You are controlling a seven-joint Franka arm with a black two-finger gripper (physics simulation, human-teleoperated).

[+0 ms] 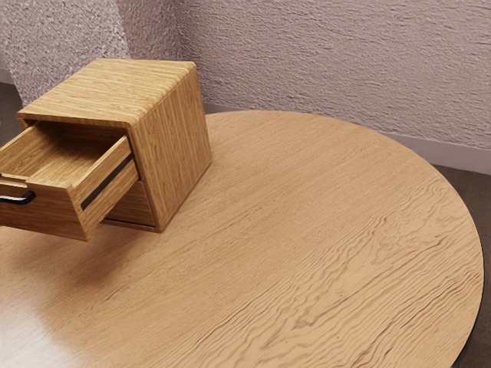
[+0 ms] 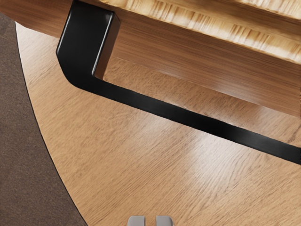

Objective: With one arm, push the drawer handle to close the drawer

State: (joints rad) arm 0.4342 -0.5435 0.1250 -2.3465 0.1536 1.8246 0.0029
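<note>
Projecting from the cabinet (image 1: 180,138), the drawer (image 1: 54,211) stands open above the table (image 1: 307,192), its black handle (image 1: 29,198) across the front. Open room separates the handle's bar from the drawer front. The gripper (image 2: 150,221) is narrowly spread, its tips parted by a slim gap and apart from the bar. Tabletop runs from the cabinet's side to a curved edge. Inside the drawer, part of the wooden floor shows. The exterior view's left edge cuts off drawer and handle; the far interior is shaded.
</note>
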